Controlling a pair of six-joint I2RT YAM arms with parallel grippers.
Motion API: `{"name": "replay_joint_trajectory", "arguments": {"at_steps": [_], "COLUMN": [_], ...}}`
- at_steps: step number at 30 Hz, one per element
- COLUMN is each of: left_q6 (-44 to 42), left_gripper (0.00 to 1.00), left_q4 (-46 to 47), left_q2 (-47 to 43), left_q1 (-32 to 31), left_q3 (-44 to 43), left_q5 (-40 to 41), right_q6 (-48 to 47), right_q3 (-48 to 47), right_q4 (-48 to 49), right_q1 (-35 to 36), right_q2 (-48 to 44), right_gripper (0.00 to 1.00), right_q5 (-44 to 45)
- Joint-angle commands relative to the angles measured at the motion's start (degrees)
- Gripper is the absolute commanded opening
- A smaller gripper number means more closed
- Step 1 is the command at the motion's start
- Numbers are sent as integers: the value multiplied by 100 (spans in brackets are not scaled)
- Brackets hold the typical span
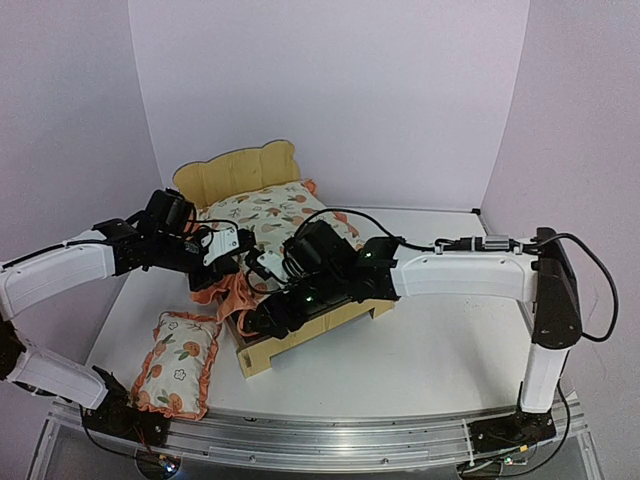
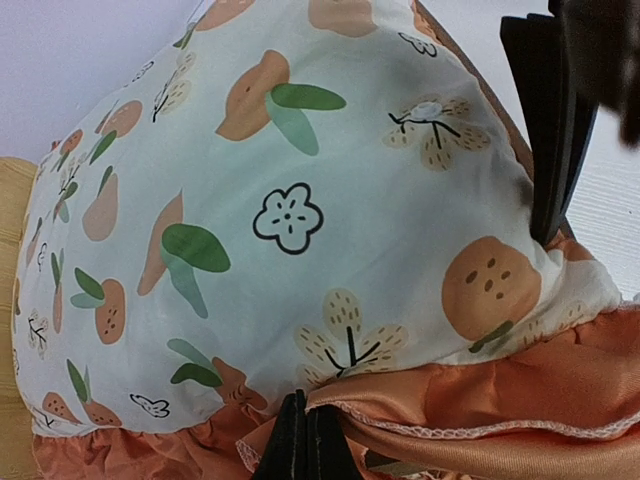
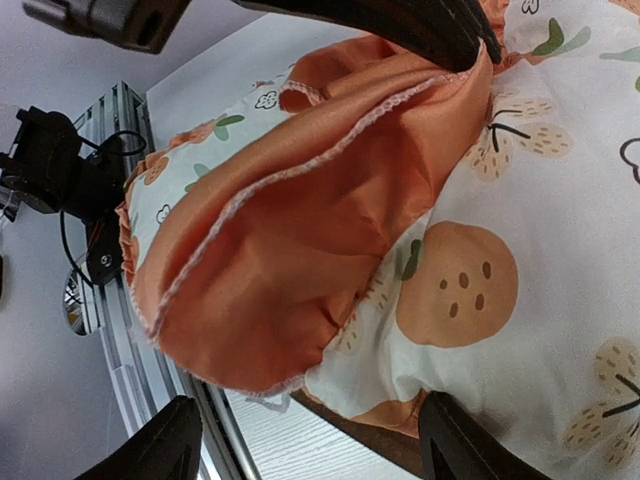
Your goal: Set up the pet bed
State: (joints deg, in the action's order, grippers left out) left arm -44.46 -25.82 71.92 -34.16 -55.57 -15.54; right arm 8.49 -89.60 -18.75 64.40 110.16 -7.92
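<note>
Fitting the mattress, lower-left corner. In the top view the pet bed stands at centre frame with its headboard uppermost. The mattress cushion lies on it, and the orange ruffle is bunched over the lower-left rail. My left gripper is pinched tight on that ruffle. My right gripper has its jaws spread on either side of the cushion corner and grips nothing. I judge the step is best done by drawing the ruffle outward while the right fingers press the corner inside the frame, slowly, lest the light bed slide. The pillow lies at lower left.
</note>
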Motion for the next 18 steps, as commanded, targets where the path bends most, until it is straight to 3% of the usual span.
{"name": "replay_joint_trajectory", "arguments": {"at_steps": [1, 5, 8, 13, 15, 16, 18], "left_q6": [228, 244, 277, 391, 473, 528, 676], "left_gripper": [0, 0, 0, 0, 0, 2, 20], "left_q4": [330, 315, 338, 383, 396, 385, 339], "left_q2": [-188, -220, -222, -188, -168, -162, -181], "left_q1": [66, 86, 112, 134, 149, 155, 155], "left_q3": [-359, -370, -381, -416, -420, -434, -469], "left_q5": [57, 68, 44, 45, 58, 57, 7], "right_q6": [-192, -15, 197, 337, 361, 389, 518], "right_q3": [-450, -587, -520, -453, -592, -666, -802], "right_q4": [167, 263, 463, 855, 880, 882, 882], "right_q1": [10, 4, 4, 2, 4, 3, -18], "right_q2": [294, 398, 389, 397, 449, 481, 526], "right_gripper": [75, 67, 49, 9, 0, 0, 0], "right_q5": [612, 1104, 1700, 2274, 2315, 2354, 2486]}}
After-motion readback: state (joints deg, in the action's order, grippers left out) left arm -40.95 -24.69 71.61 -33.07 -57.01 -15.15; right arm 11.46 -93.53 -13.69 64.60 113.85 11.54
